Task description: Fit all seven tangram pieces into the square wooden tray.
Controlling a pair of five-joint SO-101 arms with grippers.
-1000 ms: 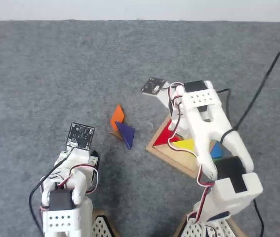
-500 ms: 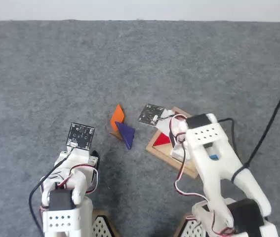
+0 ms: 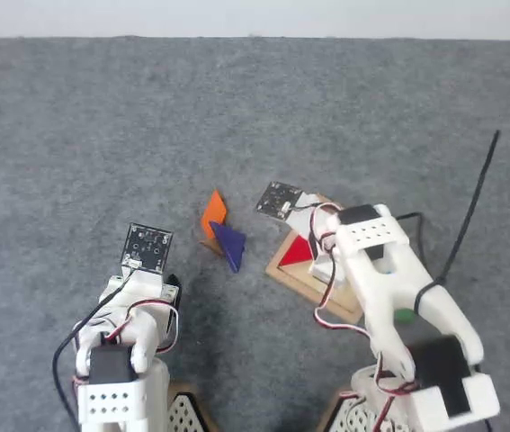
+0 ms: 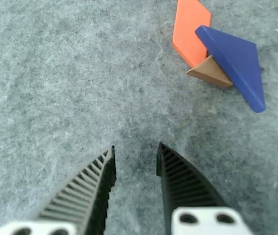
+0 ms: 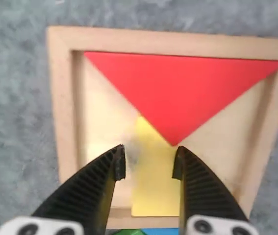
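The square wooden tray point(image 5: 60, 112) lies under my right gripper point(image 5: 148, 151), which is open with its fingers over a yellow piece point(image 5: 153, 191). A large red triangle point(image 5: 178, 93) fills the tray's far side. Slivers of a green piece point(image 5: 129, 231) and a blue piece point(image 5: 153, 231) show by the yellow one. In the high view the right arm point(image 3: 371, 261) covers most of the tray point(image 3: 304, 281). Left of the tray an orange parallelogram point(image 3: 213, 213), a dark blue triangle point(image 3: 228, 243) and a small brown triangle point(image 4: 210, 73) overlap on the mat. My left gripper point(image 4: 136, 149) is open above bare mat, short of them.
Grey felt mat point(image 3: 102, 126) covers the whole table, with wide free room at the back and left. The left arm point(image 3: 129, 333) stands at the near left edge. A black cable point(image 3: 470, 207) rises at the right of the right arm.
The right arm has come down to the tray, and its gripper has opened over the yellow piece. The left arm and the loose pieces have not moved.
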